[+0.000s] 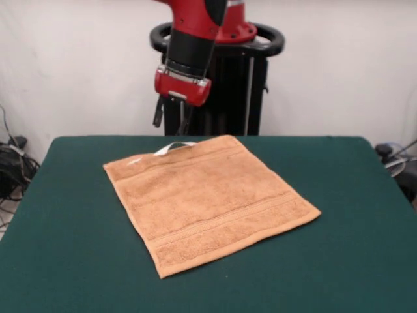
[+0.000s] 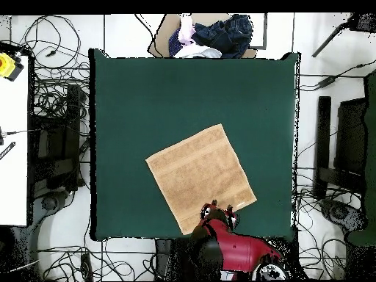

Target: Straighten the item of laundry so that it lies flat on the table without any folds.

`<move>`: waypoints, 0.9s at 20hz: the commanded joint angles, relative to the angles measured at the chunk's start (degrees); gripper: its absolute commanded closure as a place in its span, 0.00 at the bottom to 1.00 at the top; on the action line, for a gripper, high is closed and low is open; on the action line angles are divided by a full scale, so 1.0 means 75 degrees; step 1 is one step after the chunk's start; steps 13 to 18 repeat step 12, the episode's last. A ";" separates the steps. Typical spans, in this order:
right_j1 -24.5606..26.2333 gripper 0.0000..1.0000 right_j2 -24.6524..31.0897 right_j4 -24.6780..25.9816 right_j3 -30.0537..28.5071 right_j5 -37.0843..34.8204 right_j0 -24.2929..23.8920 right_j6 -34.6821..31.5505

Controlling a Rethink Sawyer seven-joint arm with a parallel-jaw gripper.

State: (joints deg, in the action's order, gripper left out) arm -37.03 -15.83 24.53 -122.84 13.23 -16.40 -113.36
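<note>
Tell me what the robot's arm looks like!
The arm is shiny red with a black band near its end. Below that sits a red block with a silver edge. Thin dark parts hang down to form the pincer.

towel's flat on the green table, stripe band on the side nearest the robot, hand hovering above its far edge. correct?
Not quite. The towel lies flat on the table, and the hand hangs above the edge by the pedestal, but the stripe band runs along the opposite side, away from the robot. The front view shows it; the white loop tag sits at the robot's edge.
</note>
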 commanded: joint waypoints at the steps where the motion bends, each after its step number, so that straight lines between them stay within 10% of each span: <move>1: 0.0556 0.00 0.0772 -0.0633 0.0166 0.0726 0.0431 -0.1522; 18: -0.0867 0.00 0.0963 -0.0610 -0.0289 -0.0491 0.0647 -0.1199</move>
